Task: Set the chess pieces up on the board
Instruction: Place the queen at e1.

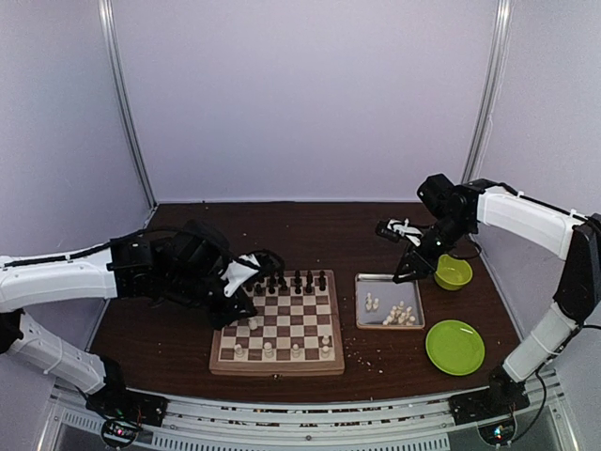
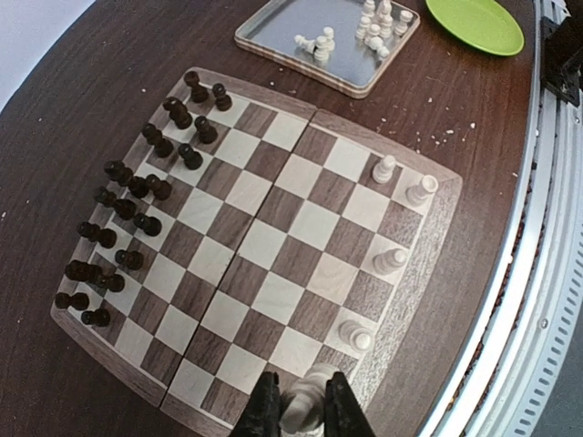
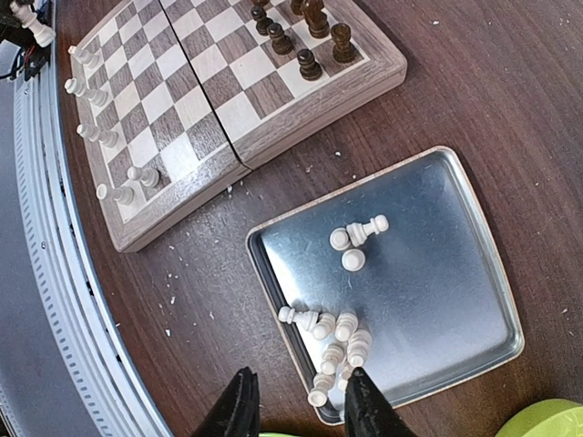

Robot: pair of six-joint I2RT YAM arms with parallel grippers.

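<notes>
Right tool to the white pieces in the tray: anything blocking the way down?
Nothing visible. The right tool hangs open over one edge of the tray, and the chess pieces lie loose in it close by, with nothing covering them.

- Right of the board [image 1: 277, 368]: the tray [image 1: 413, 293].
- In the tray and on the board's near row: chess pieces [image 1: 399, 313].
- On its far rows: dark pieces [image 1: 291, 281].
- Right of the tray: plate [image 1: 454, 347].

white piece [image 2: 305, 401]: blurred, maybe a pawn | green plate [image 2: 474, 23]: cropped by top edge
</notes>
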